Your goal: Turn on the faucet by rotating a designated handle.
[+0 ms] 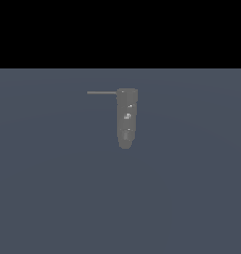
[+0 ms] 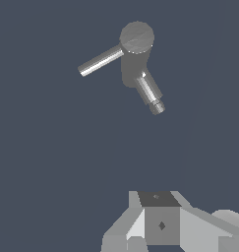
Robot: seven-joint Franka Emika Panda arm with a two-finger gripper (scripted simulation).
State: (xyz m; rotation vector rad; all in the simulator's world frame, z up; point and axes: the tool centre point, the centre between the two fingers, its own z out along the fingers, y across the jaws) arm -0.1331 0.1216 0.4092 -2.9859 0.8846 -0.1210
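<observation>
The faucet (image 1: 126, 118) is a dull grey rounded column with pale specks, standing alone on the blue-grey floor in the exterior view. Its handle (image 1: 102, 92), a thin straight grey rod, sticks out from the wider end toward the exterior view's left. In the wrist view the faucet (image 2: 135, 54) is seen from above with a round cap, the handle (image 2: 100, 61) and a short spout (image 2: 150, 92) branching from it. Only grey blocky parts of my gripper (image 2: 160, 225) show at the picture's edge, well apart from the faucet. Its fingertips are cut off, and nothing is held.
A flat blue-grey floor (image 1: 52, 188) spreads all around the faucet. A black band fills the exterior view above the floor. The arm does not show in the exterior view.
</observation>
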